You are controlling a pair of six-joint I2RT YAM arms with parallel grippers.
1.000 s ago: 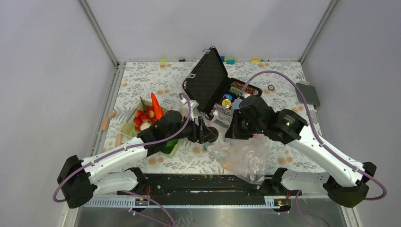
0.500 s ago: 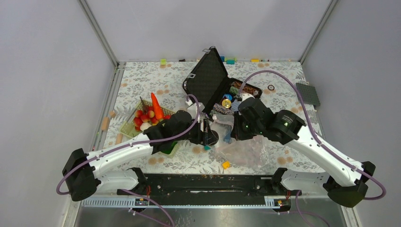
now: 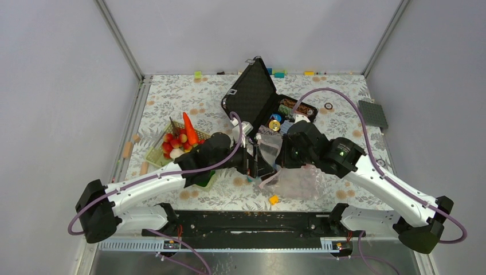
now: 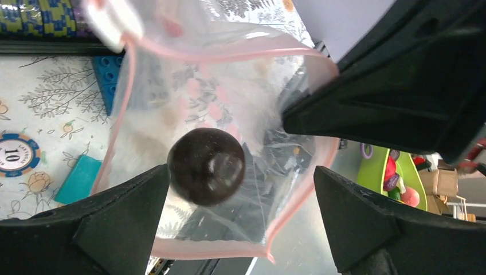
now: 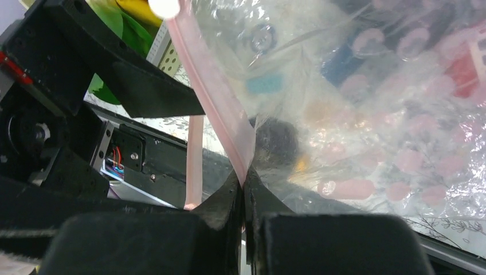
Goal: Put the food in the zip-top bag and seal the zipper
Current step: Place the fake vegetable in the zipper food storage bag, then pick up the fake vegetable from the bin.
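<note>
The zip-top bag (image 3: 298,183) lies clear and crumpled in front of the right arm. My right gripper (image 5: 243,183) is shut on its pink zipper (image 5: 212,97) and holds the mouth up. My left gripper (image 4: 240,206) hangs open over that mouth (image 4: 240,86). A dark round fruit (image 4: 206,166) sits loose inside the mouth, close to the left finger, and shows through the plastic (image 5: 278,137) in the right wrist view. More food stays in the green basket (image 3: 156,156): an orange carrot (image 3: 189,129) and red berries (image 3: 172,143).
An open black case (image 3: 252,97) with chips stands just behind both grippers. A poker chip (image 4: 20,154), a blue block (image 4: 109,74) and a teal block (image 4: 80,179) lie on the floral cloth under the bag. A small orange block (image 3: 274,199) sits near the front edge.
My left gripper moved right to the bag's mouth and opened, letting go of the dark fruit. The right gripper lowered the bag's edge toward it and stayed shut.
</note>
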